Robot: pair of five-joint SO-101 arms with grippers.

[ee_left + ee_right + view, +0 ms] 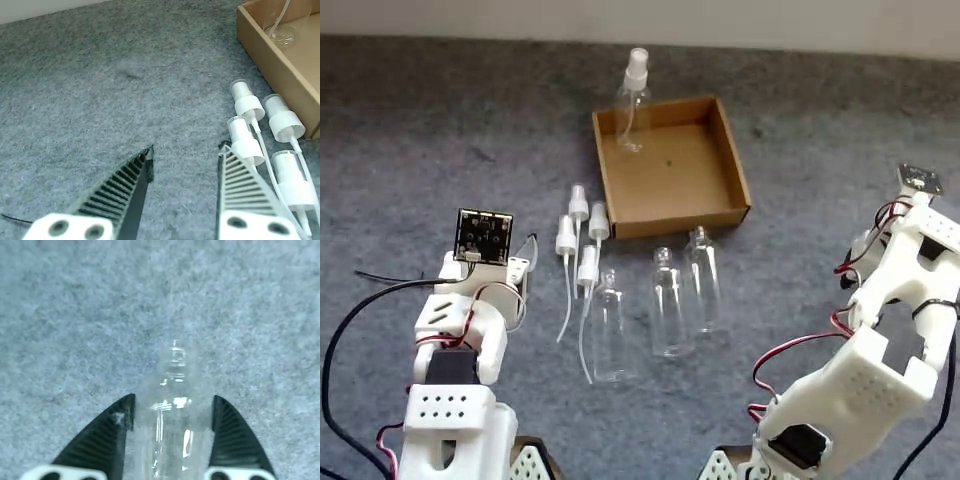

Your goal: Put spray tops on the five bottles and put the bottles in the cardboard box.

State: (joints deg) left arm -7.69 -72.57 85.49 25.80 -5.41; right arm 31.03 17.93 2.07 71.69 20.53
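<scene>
Nearby, spray tops (pixel 246 136) crowd left tool (pixel 185 147); right tool (pixel 173 398) closes on bottle (pixel 173 375)

The left gripper (pixel 186 146) hangs raised with jaws spread; the right gripper (pixel 173 397) is closing around a bottle (pixel 172 425).

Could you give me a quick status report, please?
Left tool open beside spray tops. Right tool closing on bare bottle. One capped bottle in box. Three bottles lie loose.

Clear glossy plastic bottles (pixel 668 300), white smooth plastic spray tops (pixel 589 262). Matt brown cardboard box (pixel 680 215). Rough, fuzzy grey cloth (pixel 420 130) as tbl cover.
</scene>
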